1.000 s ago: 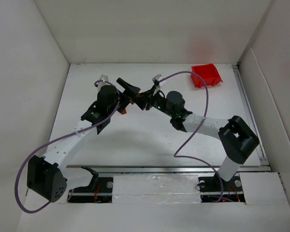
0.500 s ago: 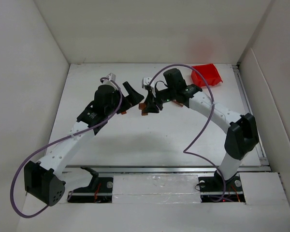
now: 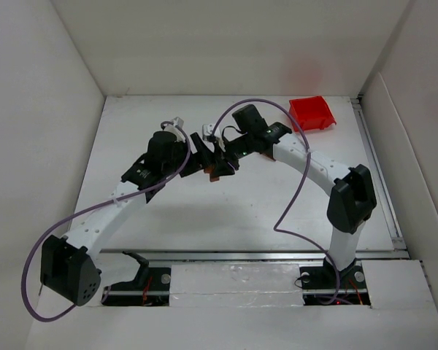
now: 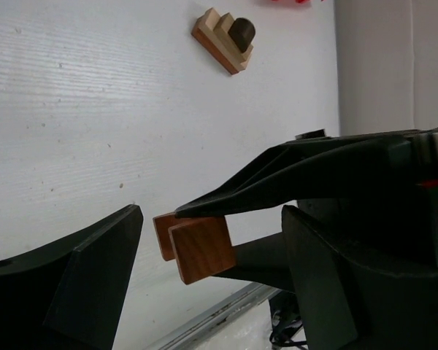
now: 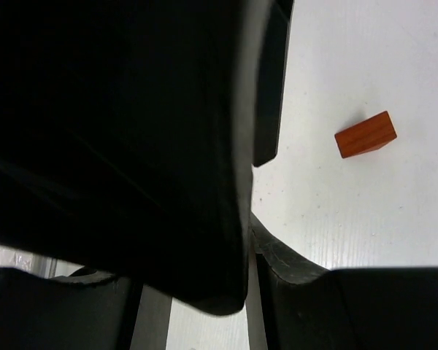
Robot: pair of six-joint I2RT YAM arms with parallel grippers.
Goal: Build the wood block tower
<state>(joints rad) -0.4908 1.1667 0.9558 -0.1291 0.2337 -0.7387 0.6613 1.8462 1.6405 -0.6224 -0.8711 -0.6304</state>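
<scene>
In the left wrist view a reddish-brown wooden block hangs above the table, pinched between the black fingers of my right gripper, which is shut on it. My left gripper straddles that block, its jaws open, with a gap on each side. In the top view the two grippers meet mid-table, the left gripper beside the right gripper. A small stepped stack of tan blocks with a dark round piece on top lies farther off on the table. A loose orange-red block lies on the table in the right wrist view, where the left gripper's black body hides most else.
A red plastic bin sits at the back right of the white table. White walls enclose the table on three sides. A metal rail runs along the near edge. Purple cables loop off both arms.
My right arm has swung left and brought the reddish-brown block in between the left gripper's jaws. The left jaws have narrowed around it.
</scene>
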